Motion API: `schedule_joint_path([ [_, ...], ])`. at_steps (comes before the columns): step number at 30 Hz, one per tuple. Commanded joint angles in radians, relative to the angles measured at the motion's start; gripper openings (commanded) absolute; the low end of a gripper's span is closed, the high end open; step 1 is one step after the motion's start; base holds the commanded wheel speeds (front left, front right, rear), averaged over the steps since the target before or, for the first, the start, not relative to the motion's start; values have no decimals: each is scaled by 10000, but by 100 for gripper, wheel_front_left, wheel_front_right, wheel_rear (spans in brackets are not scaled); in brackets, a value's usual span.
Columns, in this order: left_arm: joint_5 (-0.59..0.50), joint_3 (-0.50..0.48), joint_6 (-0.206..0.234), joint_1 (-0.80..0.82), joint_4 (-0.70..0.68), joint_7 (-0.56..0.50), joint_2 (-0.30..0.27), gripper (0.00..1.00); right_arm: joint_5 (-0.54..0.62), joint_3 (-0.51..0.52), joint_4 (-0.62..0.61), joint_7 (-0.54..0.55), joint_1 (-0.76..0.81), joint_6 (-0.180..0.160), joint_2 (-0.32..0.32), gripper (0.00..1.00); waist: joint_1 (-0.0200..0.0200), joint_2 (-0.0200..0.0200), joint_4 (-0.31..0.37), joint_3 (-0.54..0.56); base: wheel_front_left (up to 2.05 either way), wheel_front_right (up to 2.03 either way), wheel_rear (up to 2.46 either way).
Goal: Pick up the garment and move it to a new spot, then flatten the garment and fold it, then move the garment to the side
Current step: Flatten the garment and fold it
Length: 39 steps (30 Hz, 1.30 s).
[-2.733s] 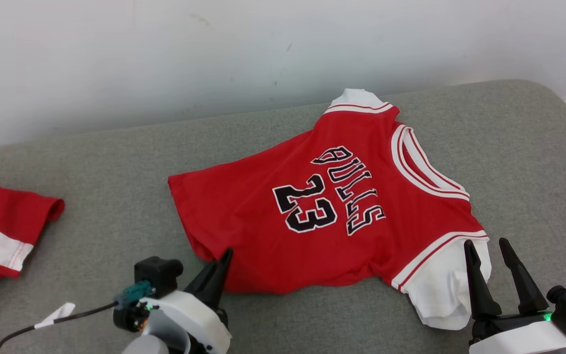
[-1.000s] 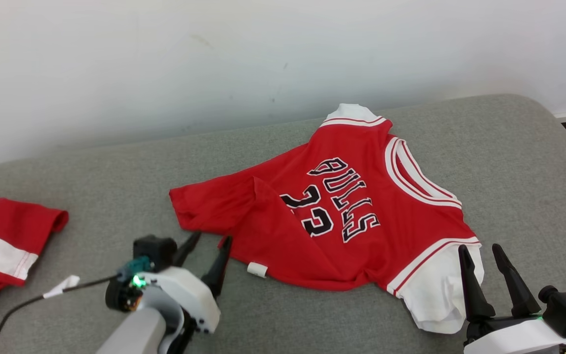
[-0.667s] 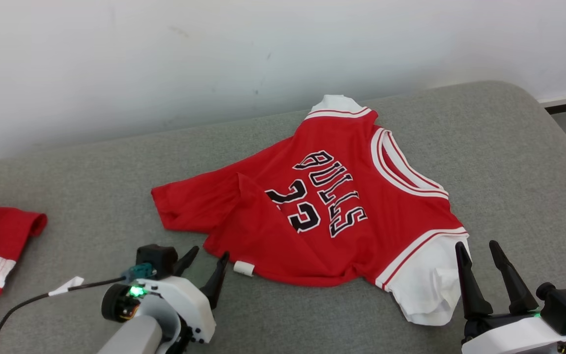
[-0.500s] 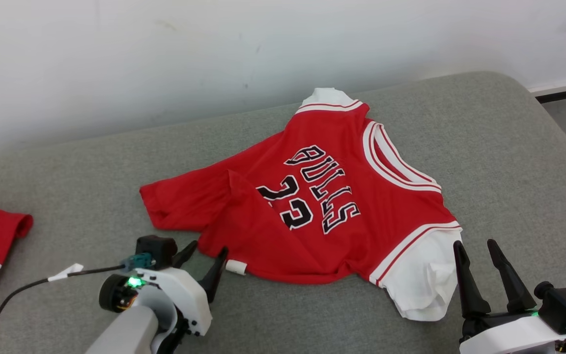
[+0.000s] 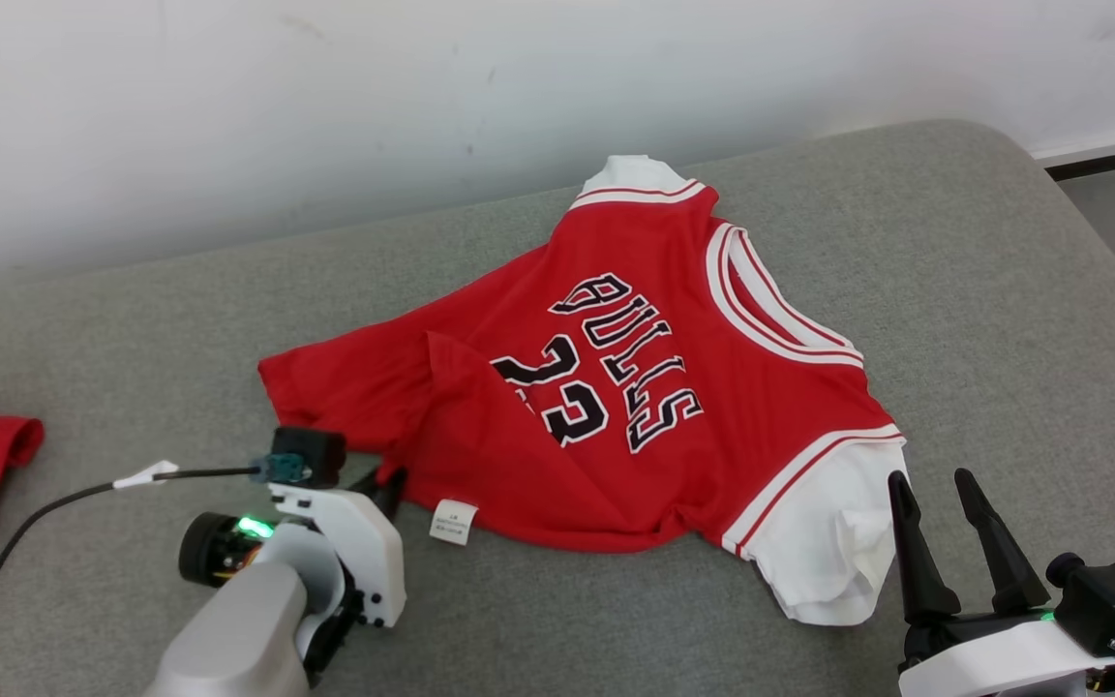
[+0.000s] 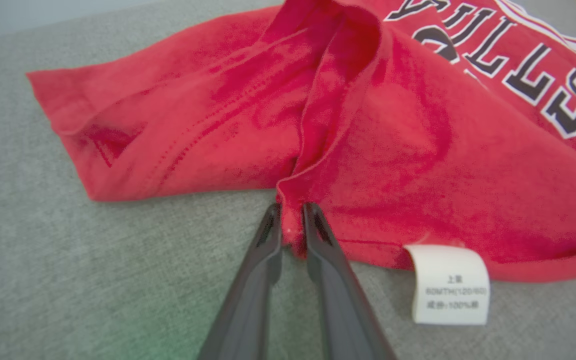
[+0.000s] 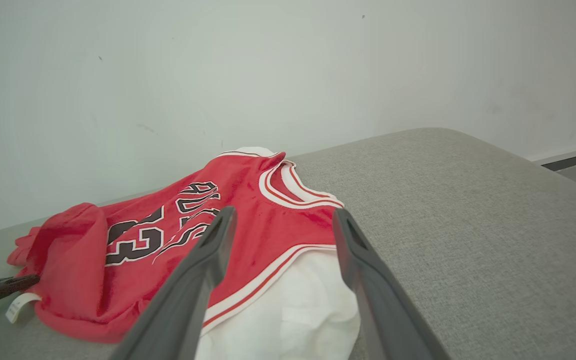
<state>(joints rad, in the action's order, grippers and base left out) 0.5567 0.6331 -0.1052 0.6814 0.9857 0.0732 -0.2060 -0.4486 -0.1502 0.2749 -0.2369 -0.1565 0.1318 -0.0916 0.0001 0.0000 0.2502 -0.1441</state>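
The red cotton jersey with white sleeves and black lettering (image 5: 635, 387) lies chest-up on the grey fabric cushion (image 5: 983, 290), occupying the centre of the head view. Its hem-to-collar axis runs roughly left to right, with the hem at centre left and the striped collar at centre right. One white sleeve points to the upper centre and the other white sleeve (image 5: 828, 561) to the lower right. A flap of the hem is doubled over toward the number, and the white care label (image 5: 453, 521) lies exposed at the lower edge. The left gripper (image 5: 386, 481) sits at the lower left of that view, directly against the near hem. In the left wrist view its two dark fingers (image 6: 268, 240) are drawn close together and pinch a raised ridge of the red hem (image 6: 290, 235), with the care label (image 6: 449, 283) just to the right. The right gripper (image 5: 930, 479) stands at the lower right with its fingers spread and nothing between them, just beside the near white sleeve. In the right wrist view the right gripper (image 7: 284, 212) points along the jersey toward the collar. Judgement: the left arm is the nearer to the folded hem, so the flap should be drawn out toward the lower left, away from the collar
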Motion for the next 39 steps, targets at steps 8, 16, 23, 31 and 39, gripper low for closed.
schedule_joint_path([
  [8, -88, 281, -60, -128, -723, -274, 5, 0, 0, 281, 118, -99, 229, -21, -126, 100, -1, 0, -415, 443, 0, 0, 0],
  [16, 440, 85, 342, -1520, -2923, -1045, -790, 0, 12, 790, -103, 35, 576, -21, -453, 100, -1, 0, -1248, 1020, 0, 0, 0],
  [23, 866, -229, 1513, -3535, -5987, -2115, -1856, 0, 130, 1244, -480, 300, 838, -21, -602, 100, -1, 0, -2012, 1197, 0, 0, 0],
  [31, 1337, -586, 2741, -5529, -8374, -2344, -2297, 0, 269, 1582, -885, 498, 1021, -21, -559, 100, -1, 0, -2315, 1085, 0, 0, 0],
  [39, 1708, -592, 2776, -6177, -8065, -1895, -1884, 100, 364, 1684, -1109, 755, 1088, -23, -563, 100, -1, 0, -2394, 1112, 0, 0, 0],
])
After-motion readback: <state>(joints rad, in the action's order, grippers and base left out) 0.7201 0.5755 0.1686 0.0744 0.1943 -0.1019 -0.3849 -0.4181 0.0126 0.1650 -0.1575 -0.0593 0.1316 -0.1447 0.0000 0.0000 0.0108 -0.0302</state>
